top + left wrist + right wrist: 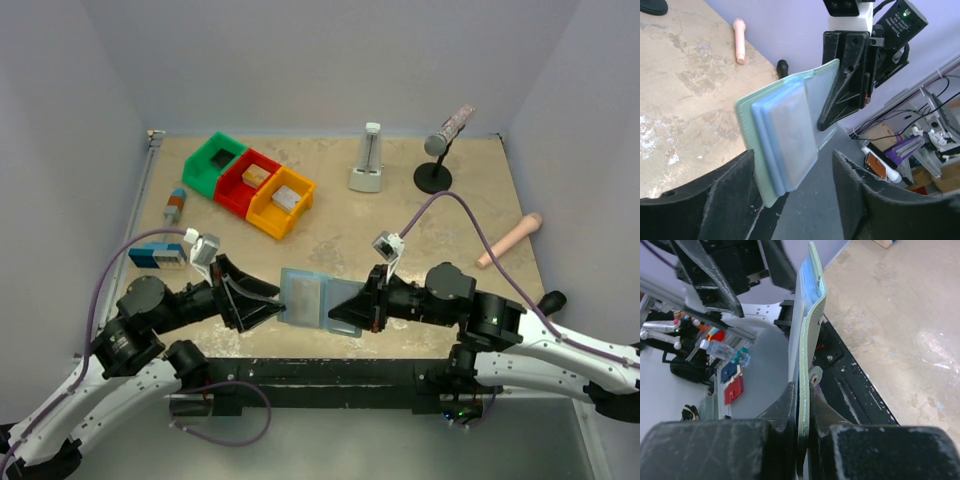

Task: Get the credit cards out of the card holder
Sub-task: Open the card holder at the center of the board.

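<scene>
The light blue-teal card holder (305, 298) hangs open in the air over the table's near edge, between my two grippers. My right gripper (352, 306) is shut on its right panel; in the right wrist view the jaws (803, 390) pinch the thin holder (809, 315) edge-on. My left gripper (268, 312) is open, its fingers on either side of the holder's free left end (785, 135) with a wide gap on one side. A pale blue-grey credit card (792, 122) appears to lie in the near pocket. Left gripper (792, 157) holds nothing.
Green (213, 165), red (247, 181) and yellow (281, 202) bins stand at the back left, small blocks in two of them. A blue-and-white block (158, 255) lies at the left. A white upright object (367, 160), a microphone stand (438, 152) and a pink handle (510, 240) are at the back right.
</scene>
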`<state>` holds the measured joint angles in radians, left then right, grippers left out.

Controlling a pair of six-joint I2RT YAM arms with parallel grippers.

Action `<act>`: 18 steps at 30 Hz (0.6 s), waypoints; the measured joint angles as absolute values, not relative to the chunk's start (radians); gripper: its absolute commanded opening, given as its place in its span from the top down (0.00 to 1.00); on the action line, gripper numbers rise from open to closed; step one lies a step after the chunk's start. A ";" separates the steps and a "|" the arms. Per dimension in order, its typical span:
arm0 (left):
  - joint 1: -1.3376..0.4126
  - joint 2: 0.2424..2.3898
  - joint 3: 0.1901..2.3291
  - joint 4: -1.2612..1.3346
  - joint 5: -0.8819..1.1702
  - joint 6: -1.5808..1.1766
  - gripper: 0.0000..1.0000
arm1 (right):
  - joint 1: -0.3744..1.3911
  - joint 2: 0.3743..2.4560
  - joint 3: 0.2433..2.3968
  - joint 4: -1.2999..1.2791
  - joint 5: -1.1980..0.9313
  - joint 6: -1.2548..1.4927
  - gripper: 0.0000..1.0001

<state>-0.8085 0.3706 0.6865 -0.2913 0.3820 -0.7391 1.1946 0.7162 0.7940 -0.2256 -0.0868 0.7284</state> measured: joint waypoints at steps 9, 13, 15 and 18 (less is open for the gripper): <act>-0.809 0.231 0.670 -0.293 0.318 -0.713 0.05 | 1.192 0.657 0.794 -0.213 -0.184 0.672 1.00; -0.809 0.241 0.677 -0.271 0.364 -0.703 0.08 | 1.192 0.665 0.794 -0.192 -0.231 0.665 1.00; -0.809 0.260 0.676 -0.247 0.402 -0.702 0.09 | 1.192 0.675 0.794 -0.176 -0.256 0.662 1.00; -0.809 0.289 0.676 -0.217 0.444 -0.702 0.11 | 1.192 0.693 0.794 -0.149 -0.286 0.661 1.00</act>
<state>-0.8085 0.2886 0.6762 -0.2173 0.4442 -0.7021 1.1919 0.6926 0.7944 -0.1490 -0.2859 0.6605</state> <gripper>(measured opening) 0.906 0.071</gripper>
